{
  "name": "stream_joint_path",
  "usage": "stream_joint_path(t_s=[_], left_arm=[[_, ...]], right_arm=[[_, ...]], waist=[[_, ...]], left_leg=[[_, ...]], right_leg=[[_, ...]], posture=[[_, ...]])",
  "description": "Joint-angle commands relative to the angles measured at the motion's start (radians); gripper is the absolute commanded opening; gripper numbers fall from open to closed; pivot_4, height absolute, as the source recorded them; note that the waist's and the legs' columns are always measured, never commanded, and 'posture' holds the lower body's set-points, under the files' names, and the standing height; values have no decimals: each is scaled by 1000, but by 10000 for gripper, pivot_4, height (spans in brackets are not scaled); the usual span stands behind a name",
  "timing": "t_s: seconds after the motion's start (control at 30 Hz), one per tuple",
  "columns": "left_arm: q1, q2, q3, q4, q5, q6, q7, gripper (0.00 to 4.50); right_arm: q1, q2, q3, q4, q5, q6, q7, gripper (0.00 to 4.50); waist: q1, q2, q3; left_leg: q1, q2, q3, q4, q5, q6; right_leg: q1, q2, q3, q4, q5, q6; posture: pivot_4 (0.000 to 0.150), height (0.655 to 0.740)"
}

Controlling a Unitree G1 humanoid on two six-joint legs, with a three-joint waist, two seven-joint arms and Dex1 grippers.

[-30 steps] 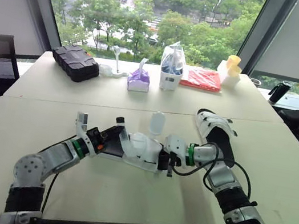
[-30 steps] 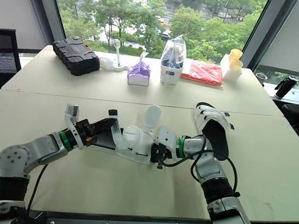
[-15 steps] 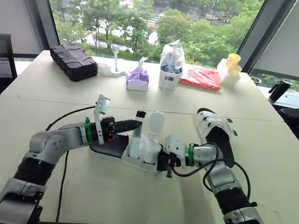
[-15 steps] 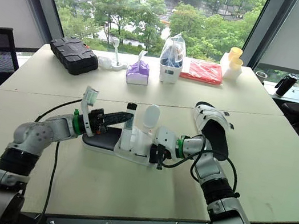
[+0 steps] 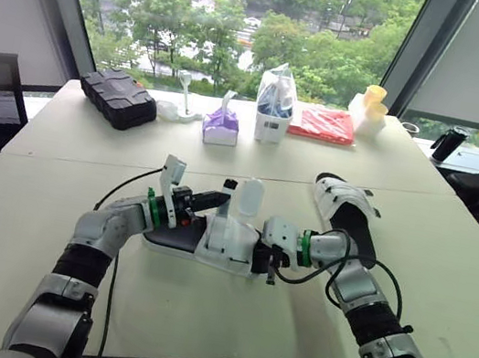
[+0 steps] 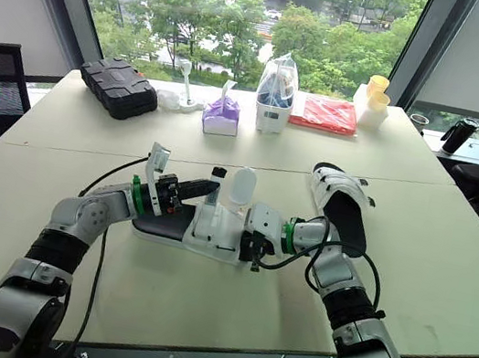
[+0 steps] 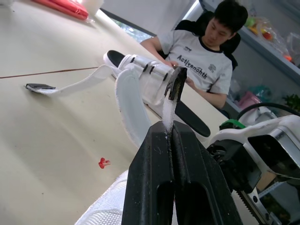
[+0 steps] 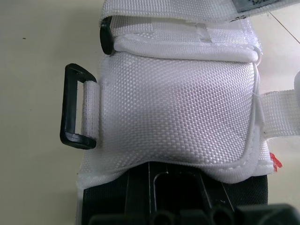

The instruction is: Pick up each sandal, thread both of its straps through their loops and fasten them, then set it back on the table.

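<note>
Sandal number one (image 5: 224, 241) is lying on the near table (image 5: 196, 320), right between the two grippers. The other sandal (image 5: 345, 212) sits farther off to the right, straps undone as far as I can see.

The left gripper (image 7: 171, 129) has its jaws pressed together on a white strap (image 7: 168, 108), pinched just below the black tip and held up over the shoe. The right gripper (image 5: 270, 257) is up against the sandal's right end. Honestly can't tell if it has a real hold or is just leaning on it.

My worry is the pinch sits so close to the tip that hardly any free end is left to poke through the black loop (image 8: 77, 107). If the shoe isn't properly braced, pulling the strap will probably just drag or tip it.
</note>
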Motion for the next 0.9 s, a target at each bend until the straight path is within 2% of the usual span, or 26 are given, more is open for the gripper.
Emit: stream_joint_path(t_s=[0.03, 0.47, 0.9], left_arm=[[-40, -11, 35, -4, 8, -23, -16, 537], [-111, -41, 44, 106, 75, -64, -64, 537], [-142, -53, 10, 247, 227, -117, -7, 537]], right_arm=[[49, 1, 70, 46, -61, 45, 5, 0], [61, -3, 71, 28, -60, 55, 1, 0], [63, -1, 72, 27, -60, 60, -3, 0]], waist=[[0, 0, 0], [0, 0, 0], [1, 0, 0]], left_leg=[[0, 0, 0, 0, 0, 0], [0, 0, 0, 0, 1, 2], [1, 0, -1, 0, 1, 2]], right_leg=[[0, 0, 0, 0, 0, 0], [0, 0, -1, 0, 0, 1], [1, 1, -1, 0, 0, 1]], posture=[[1500, 7400], [1500, 7400], [1500, 7400]])
